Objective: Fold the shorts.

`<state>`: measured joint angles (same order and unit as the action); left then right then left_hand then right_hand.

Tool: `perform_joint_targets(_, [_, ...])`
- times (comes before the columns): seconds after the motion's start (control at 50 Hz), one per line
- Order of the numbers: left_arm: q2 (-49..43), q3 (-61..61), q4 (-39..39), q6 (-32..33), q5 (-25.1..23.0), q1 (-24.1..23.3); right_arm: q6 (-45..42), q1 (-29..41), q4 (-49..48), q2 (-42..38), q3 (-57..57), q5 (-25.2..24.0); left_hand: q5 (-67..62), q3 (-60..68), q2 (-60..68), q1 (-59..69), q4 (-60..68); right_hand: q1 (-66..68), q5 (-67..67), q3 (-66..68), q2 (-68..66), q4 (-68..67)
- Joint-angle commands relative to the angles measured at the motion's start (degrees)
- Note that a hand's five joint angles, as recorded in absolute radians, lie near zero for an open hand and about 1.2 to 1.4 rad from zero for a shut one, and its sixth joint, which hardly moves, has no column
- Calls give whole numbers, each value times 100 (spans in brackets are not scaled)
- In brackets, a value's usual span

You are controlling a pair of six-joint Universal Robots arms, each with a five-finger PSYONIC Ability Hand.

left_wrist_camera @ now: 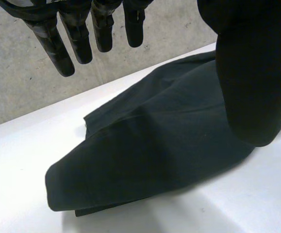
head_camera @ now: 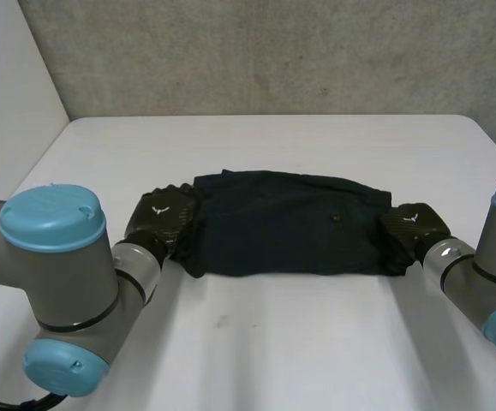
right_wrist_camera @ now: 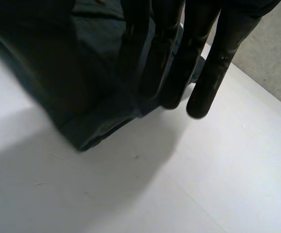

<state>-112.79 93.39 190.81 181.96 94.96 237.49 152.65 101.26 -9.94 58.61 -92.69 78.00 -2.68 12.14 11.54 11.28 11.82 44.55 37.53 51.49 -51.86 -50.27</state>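
Observation:
Dark navy shorts (head_camera: 290, 227) lie folded into a wide band across the middle of the white table (head_camera: 273, 342). My left hand (head_camera: 162, 214) rests at the band's left end. In the left wrist view its fingers (left_wrist_camera: 77, 39) are straight and stand clear above the shorts (left_wrist_camera: 155, 145), with the thumb (left_wrist_camera: 256, 73) spread apart from them. My right hand (head_camera: 412, 224) is at the band's right end. Its straight fingers (right_wrist_camera: 213, 63) reach over the edge of the shorts (right_wrist_camera: 91, 121), with the tips past the cloth and over bare table.
A grey concrete wall (head_camera: 273, 51) stands behind the table's far edge. White table surface runs in front of the shorts and beyond them.

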Motion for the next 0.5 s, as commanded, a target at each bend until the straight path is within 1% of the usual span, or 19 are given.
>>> perform_joint_targets(0.02, [20, 30, -9, 6, -4, -1, 2, -203, 54, 265, -48, 13, 129, -74, -15, 11, -43, 3545, 3247, 2851, -2814, -2973])
perform_joint_targets(0.1, [38, 56, -9, 6, -4, 25, -77, -422, 212, 687, -223, -31, 129, -74, -15, 11, -43, 3545, 3247, 2851, -2814, -2973])
perform_joint_targets(0.14, [64, 74, -9, 6, 5, 43, -121, -528, 343, 784, -241, -39, 129, -74, -15, 11, -43, 3545, 3247, 2851, -2814, -2973])
perform_joint_targets(0.2, [108, 83, -9, 6, 5, 43, -428, -818, 590, 863, -250, -92, 129, -74, -15, 11, -43, 3545, 3247, 2851, -2814, -2973])
perform_joint_targets(0.22, [117, 91, -9, 6, -4, 43, -699, -1027, 686, 889, -241, -136, 129, -74, -15, 11, -43, 3545, 3247, 2851, -2814, -2973])
perform_joint_targets(0.28, [170, 100, -9, 6, 5, 34, -1174, -1310, 792, 960, -224, -180, 129, -75, -15, 11, -43, 3545, 3247, 2851, -2814, -2973])
perform_joint_targets(0.3, [196, 100, -9, 6, 5, 34, -1533, -1450, 836, 995, -198, -171, 146, -91, -32, -6, -60, 3545, 3247, 2851, -2814, -2973])
perform_joint_targets(0.34, [196, 100, -9, 6, 5, 34, -1834, -1530, 880, 1013, -145, -171, 146, -91, -32, -6, -60, 3545, 3247, 2851, -2814, -2973])
perform_joint_targets(0.38, [205, 100, -9, 6, 5, 34, -2159, -1513, 915, 1030, -4, -180, 146, -91, -32, -6, -60, 3545, 3247, 2851, -2814, -2973])
perform_joint_targets(0.44, [205, 91, -9, 6, 5, 34, -2231, -1241, 924, 1083, 224, -285, 146, -91, -32, -6, -60, 3545, 3247, 2851, -2814, -2973])
perform_joint_targets(0.46, [205, 91, -9, 6, 5, 34, -2222, -1092, 907, 1092, 294, -338, 146, -91, -32, -6, -60, 3545, 3247, 2851, -2814, -2973])
perform_joint_targets(0.48, [205, 91, -9, 6, 5, 34, -2222, -769, 872, 1092, 469, -521, 146, -91, -32, -6, -60, 3545, 3247, 2851, -2814, -2973])
perform_joint_targets(0.5, [205, 91, -9, 6, 14, 43, -2231, -618, 871, 1092, 532, -619, 146, -91, -32, -6, -60, 3545, 3247, 2851, -2814, -2973])
